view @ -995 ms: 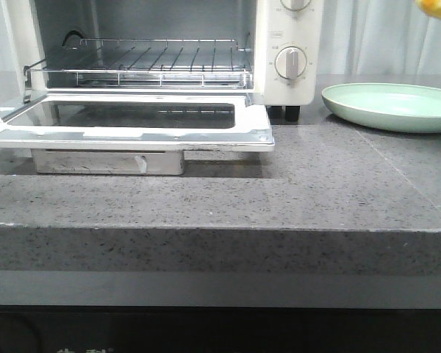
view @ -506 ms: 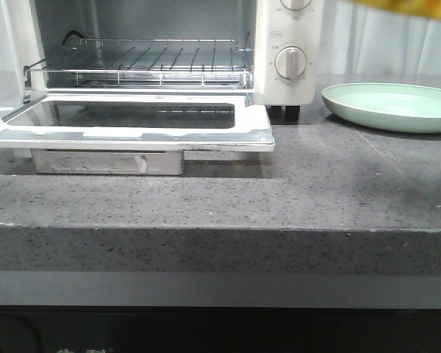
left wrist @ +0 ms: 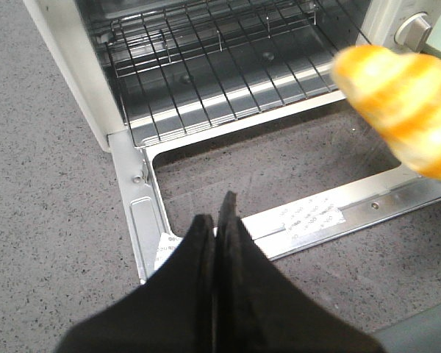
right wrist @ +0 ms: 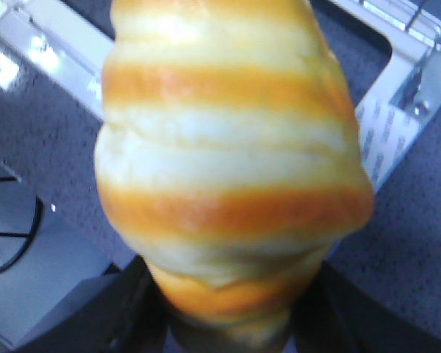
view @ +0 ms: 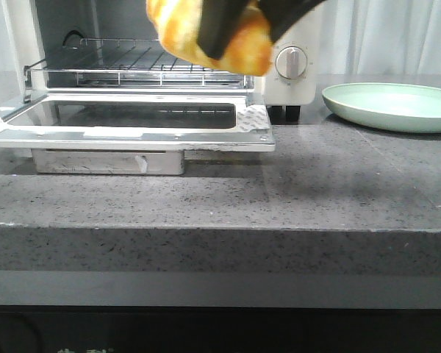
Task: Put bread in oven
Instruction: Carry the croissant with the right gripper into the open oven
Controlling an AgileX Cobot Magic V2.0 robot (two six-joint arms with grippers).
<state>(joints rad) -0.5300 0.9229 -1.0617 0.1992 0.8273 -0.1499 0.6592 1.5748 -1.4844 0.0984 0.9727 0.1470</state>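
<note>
Bread [view: 239,45], pinched in the right gripper [view: 231,29] at top centre, could clip the oven [view: 294,81] frame, apparently near, and slip out.

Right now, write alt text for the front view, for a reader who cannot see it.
The right gripper holds the striped golden bread up in front of the white oven, whose door lies open. A pale green plate sits empty on the grey counter.

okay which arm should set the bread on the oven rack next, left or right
Right. Its end effector already grips the bread, in the air before the open oven and its bare rack. The left end effector is shut, empty, near the door corner.
</note>
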